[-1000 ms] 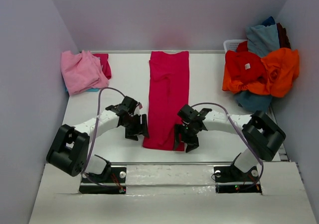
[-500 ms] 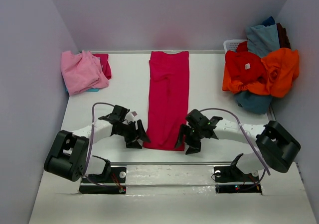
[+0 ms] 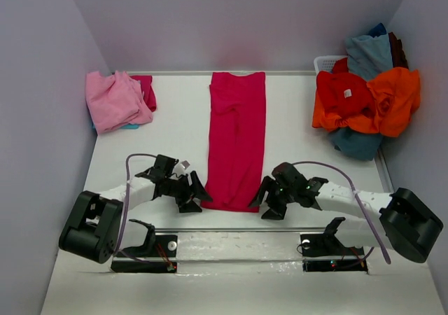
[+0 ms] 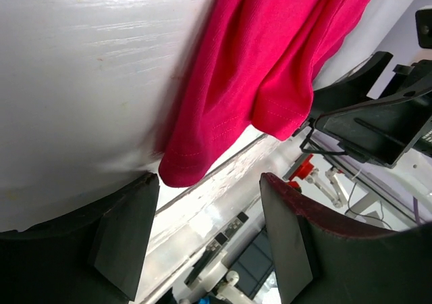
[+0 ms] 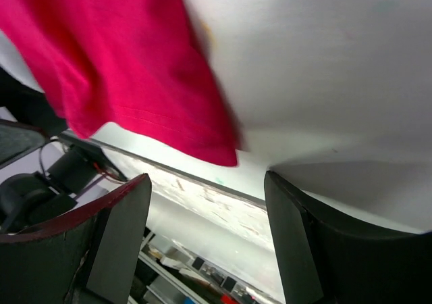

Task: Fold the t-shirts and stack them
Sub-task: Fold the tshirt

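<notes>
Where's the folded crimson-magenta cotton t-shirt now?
The crimson-magenta t-shirt lies centred on the white table in the top view, its near end between the left hand and right hand.

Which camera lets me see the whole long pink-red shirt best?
The top external view: the crimson shirt lies there whole, a long folded strip on the table. Each wrist view shows only its near end.

The left arm lies low and stretched out, its forearm pointing toward 3 o'clock in the top view. The left gripper sits near 7 o'clock, its jaws spread wide and holding nothing. The right arm mirrors it, reaching toward 9 o'clock. The right gripper sits near 5 o'clock, its jaws likewise apart and empty.
</notes>
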`<action>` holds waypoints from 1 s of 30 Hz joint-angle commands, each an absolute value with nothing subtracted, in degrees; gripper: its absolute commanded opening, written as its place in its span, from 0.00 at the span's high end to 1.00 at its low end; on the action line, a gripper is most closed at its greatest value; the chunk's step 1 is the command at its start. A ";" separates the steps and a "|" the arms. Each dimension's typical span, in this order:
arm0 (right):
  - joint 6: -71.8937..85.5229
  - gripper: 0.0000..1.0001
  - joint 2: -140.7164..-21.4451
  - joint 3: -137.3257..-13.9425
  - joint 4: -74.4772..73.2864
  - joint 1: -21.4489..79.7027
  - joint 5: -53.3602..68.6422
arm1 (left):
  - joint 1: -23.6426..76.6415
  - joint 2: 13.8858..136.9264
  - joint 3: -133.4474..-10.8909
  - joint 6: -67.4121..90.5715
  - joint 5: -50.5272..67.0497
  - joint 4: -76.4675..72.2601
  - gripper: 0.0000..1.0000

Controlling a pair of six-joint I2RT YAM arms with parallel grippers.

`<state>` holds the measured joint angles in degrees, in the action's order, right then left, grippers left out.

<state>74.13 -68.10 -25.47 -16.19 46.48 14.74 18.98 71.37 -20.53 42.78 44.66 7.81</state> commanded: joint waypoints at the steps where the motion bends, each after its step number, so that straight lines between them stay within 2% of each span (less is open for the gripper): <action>1: 75.93 0.26 -71.36 -21.54 -4.34 46.32 11.95 | 18.37 70.57 -19.07 45.88 46.32 4.31 0.26; 5: 76.38 0.26 -73.56 -21.53 -0.62 46.32 12.04 | 17.05 72.33 -20.03 45.70 46.49 3.69 0.26; 19: 79.45 0.27 -71.63 -19.07 -3.33 46.32 11.78 | 15.21 79.89 -21.18 43.33 46.76 2.11 0.26; 30: 79.71 0.32 -76.55 -20.57 -3.87 46.32 14.15 | 15.21 85.17 -23.73 40.61 46.41 2.99 0.27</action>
